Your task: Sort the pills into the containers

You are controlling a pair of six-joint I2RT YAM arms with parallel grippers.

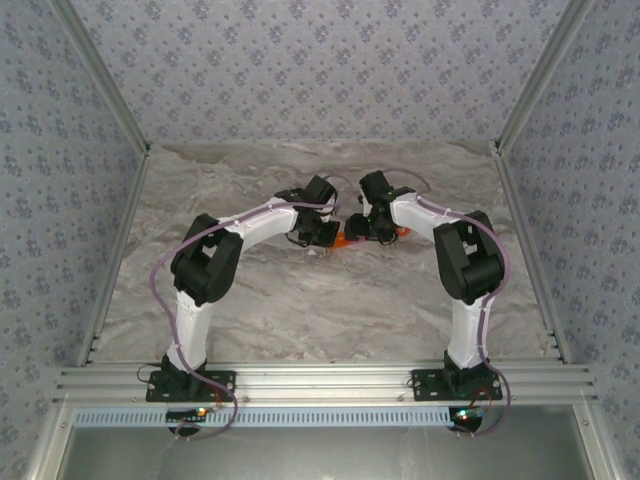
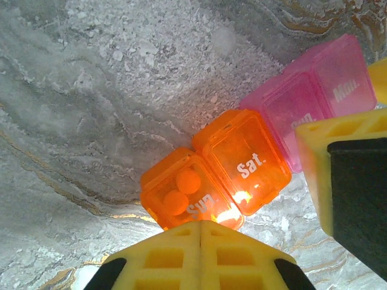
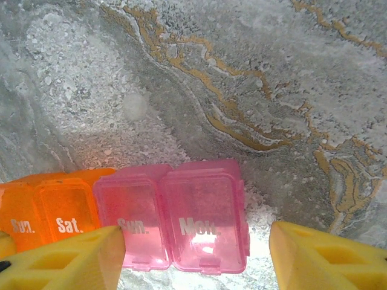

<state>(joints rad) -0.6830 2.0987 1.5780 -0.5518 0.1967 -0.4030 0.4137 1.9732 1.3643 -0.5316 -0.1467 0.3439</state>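
Left pincer [image 2: 201,241]: yellow fingertips are pressed together, nothing gripped. The orange pill box [image 2: 217,175] is seen just beyond the tips, its "Sun." cell nearest; whether it is touched cannot be told. Right pincer [image 3: 196,235]: fingers are held partly apart and set astride the pink pill box [image 3: 199,214]. One finger overlaps the "Sun." cell, while the other stands clear of the "Mon." cell with bare table in the gap. No grip is made.

Both boxes are laid in one row, orange against pink, lids closed, at mid-table between the two pincers. Two round orange pills [image 2: 181,192] are noted inside the orange "Sun." cell.

Open table [image 1: 300,310] is seen on every side of the boxes. It is bounded by patterned walls [image 1: 60,200] at left, right and back, and by metal rails [image 1: 320,385] at the near edge.

Boxes: translucent plastic, square cells with rounded corners, white day lettering. Finger pads: yellow, ribbed with hollow pockets. Table: grey marbled surface, grainy, with amber veins.
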